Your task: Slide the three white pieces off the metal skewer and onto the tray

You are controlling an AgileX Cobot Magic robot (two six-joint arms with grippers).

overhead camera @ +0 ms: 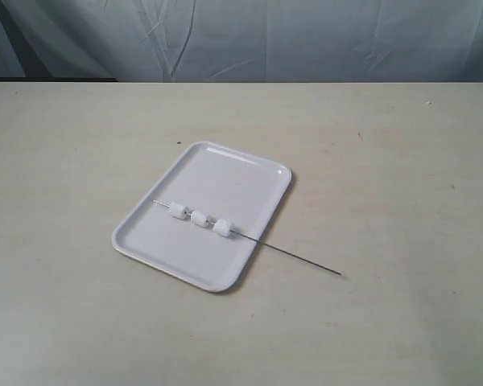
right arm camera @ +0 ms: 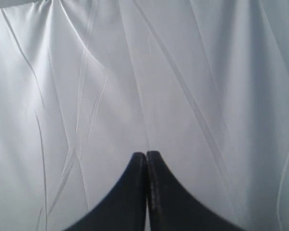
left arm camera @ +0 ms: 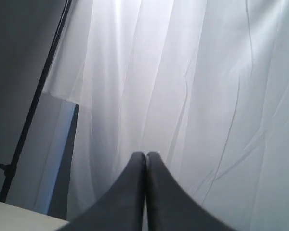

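One beige worktop (overhead camera: 402, 161) bears a flat white plastic tray (overhead camera: 225, 173). A thin grey metal skewer (overhead camera: 298, 257) lies across it, one end overhanging the rim, with three small white cylindrical pieces (overhead camera: 200, 219) threaded above the tray. The left tool (left arm camera: 145, 156) and right tool (right arm camera: 146, 155) — tips pressed together, empty — face a white curtain (left arm camera: 207, 72). A clumsy pinch may roll the rod, spilling pieces past the rim.

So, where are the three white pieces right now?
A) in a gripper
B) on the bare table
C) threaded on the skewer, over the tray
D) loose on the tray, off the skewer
C: the three white pieces sit in a row on the metal skewer, inside the tray.
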